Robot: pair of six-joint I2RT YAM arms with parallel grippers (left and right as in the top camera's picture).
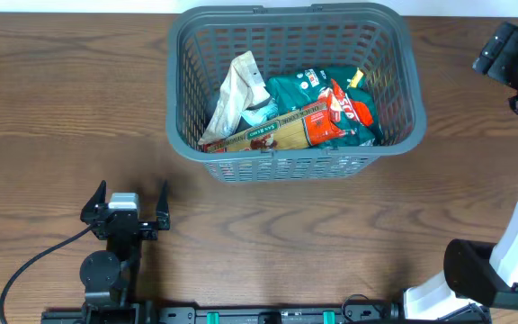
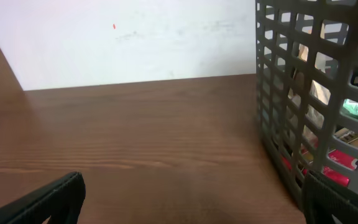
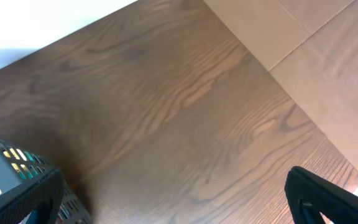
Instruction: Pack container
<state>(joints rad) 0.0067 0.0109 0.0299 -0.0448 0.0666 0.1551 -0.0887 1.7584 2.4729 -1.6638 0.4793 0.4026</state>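
Observation:
The dark grey lattice container [image 1: 180, 108] stands at the back middle of the table. It holds several food packets: a beige crumpled bag [image 1: 237, 90], a long pasta packet [image 1: 268, 135], teal bags [image 1: 293, 94] and a red packet [image 1: 344, 110]. My left gripper [image 1: 126, 209] is open and empty, low at the front left, well short of the container; its fingers [image 2: 188, 202] frame bare wood, with the container wall [image 2: 291, 118] to the right. My right gripper [image 1: 511, 54] is raised at the far right edge; its fingers [image 3: 179, 199] are open and empty, with the container corner [image 3: 17, 168] at lower left.
A cable [image 1: 34, 261] runs from the left arm's wrist along the front left. The right arm's white base [image 1: 475, 270] stands at the front right corner. A white wall [image 2: 129, 37] lies beyond the table's far edge. Floor panels [image 3: 316, 56] show past the table's right edge.

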